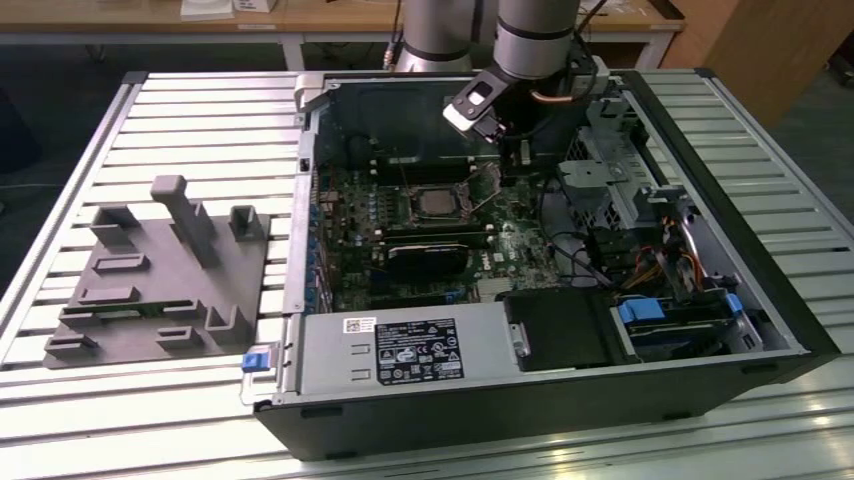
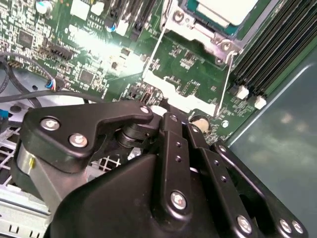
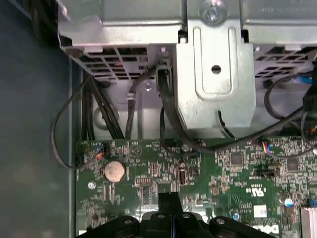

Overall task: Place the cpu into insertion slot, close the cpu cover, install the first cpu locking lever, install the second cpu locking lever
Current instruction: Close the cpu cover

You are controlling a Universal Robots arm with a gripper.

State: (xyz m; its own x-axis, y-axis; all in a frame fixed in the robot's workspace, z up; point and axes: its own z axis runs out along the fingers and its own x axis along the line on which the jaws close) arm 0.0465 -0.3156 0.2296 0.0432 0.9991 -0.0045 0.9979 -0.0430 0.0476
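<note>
While the gripper (image 3: 171, 198) hangs low over the motherboard (image 3: 233, 163), fingers pressed together with nothing seen between them, the cpu (image 1: 434, 204) lies in the insertion slot (image 1: 465, 212), the cpu cover (image 2: 185, 25) standing open. The danger: a sideways slip scrapes the coin cell (image 3: 114, 170) or snags the cables (image 3: 168, 114). Room is tight, with the drive cage (image 1: 594, 190) on the exterior view's right, memory slots (image 2: 277, 44) beside the socket and the case wall (image 1: 387, 110) close.

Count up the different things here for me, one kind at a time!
Open computer case: 1
Grey holder block: 1
Robot arm: 1
Cpu: 1
Total: 4
</note>
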